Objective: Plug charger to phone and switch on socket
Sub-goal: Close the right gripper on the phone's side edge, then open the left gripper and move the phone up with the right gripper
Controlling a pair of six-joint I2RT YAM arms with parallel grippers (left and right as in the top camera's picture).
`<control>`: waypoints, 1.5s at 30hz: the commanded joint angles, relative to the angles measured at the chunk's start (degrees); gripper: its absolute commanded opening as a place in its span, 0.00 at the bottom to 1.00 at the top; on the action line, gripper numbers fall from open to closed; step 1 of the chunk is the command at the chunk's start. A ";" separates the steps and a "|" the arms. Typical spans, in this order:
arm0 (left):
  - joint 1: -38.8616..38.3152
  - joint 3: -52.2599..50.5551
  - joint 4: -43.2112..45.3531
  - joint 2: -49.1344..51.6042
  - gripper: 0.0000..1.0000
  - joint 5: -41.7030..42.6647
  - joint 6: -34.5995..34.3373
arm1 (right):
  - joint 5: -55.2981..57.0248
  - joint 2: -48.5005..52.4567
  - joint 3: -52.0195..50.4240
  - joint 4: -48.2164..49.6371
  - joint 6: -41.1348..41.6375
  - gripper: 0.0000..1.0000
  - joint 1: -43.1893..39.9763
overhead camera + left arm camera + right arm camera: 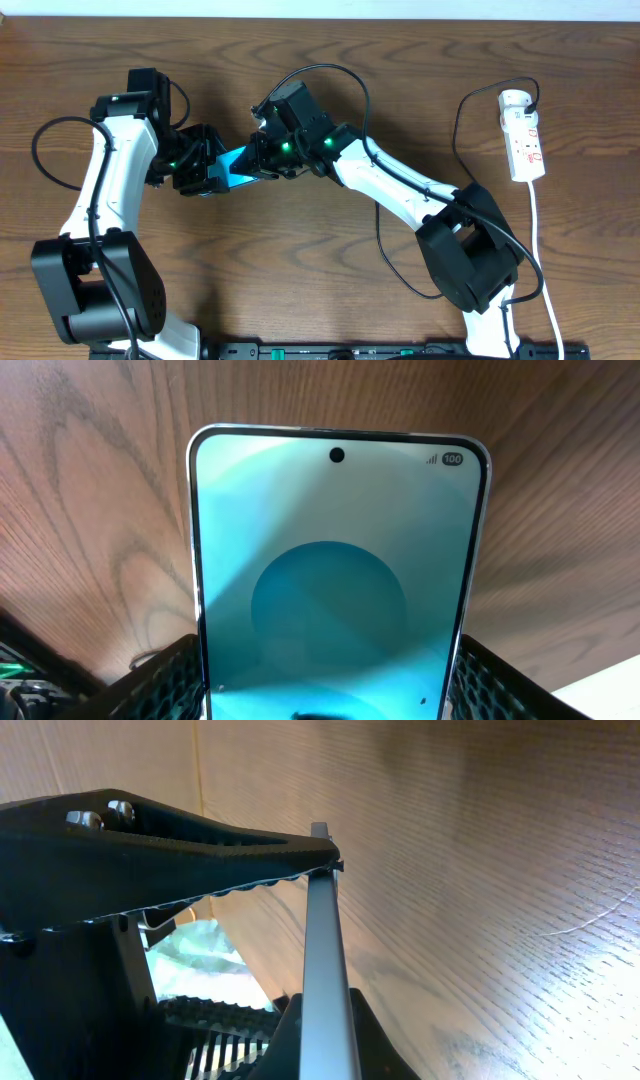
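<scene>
Left pincer (pixel 210 168): gripping the phone (pixel 236 166) by both long edges.
Right pincer (pixel 262 160): touching the phone's far end; it is closed.
Socket (pixel 523 136): lying well apart on the surface (pixel 300 290), charger (pixel 458 140) looping beside it.

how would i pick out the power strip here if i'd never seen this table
Start at the far right side of the wooden table, past the white links of the right arm. Lying there lengthwise is a narrow white power strip with a rounded far end. It is the only white bar with small red marks on its face, and nothing grips it.
</scene>
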 commanded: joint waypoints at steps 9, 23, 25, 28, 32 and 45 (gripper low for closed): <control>0.22 0.20 5.07 -0.04 0.92 -0.90 16.83 | -0.28 0.17 0.61 -1.40 -1.03 0.01 0.37; 6.25 0.22 27.32 -0.42 0.92 27.41 41.66 | -0.09 0.17 0.61 -1.66 6.12 0.01 -11.15; 6.99 0.20 27.30 -0.42 0.92 28.79 42.21 | -0.09 0.17 0.61 -1.49 10.34 0.01 -13.84; 7.10 0.20 27.30 -0.42 0.92 29.18 42.99 | -0.09 0.17 0.61 -0.98 18.18 0.01 -16.87; 6.82 0.20 28.00 -0.42 0.93 29.31 42.99 | -0.11 0.17 0.61 5.14 35.45 0.01 -19.19; 4.09 0.20 37.57 -0.42 0.93 27.89 31.41 | 0.35 0.17 0.61 31.82 53.44 0.02 -9.75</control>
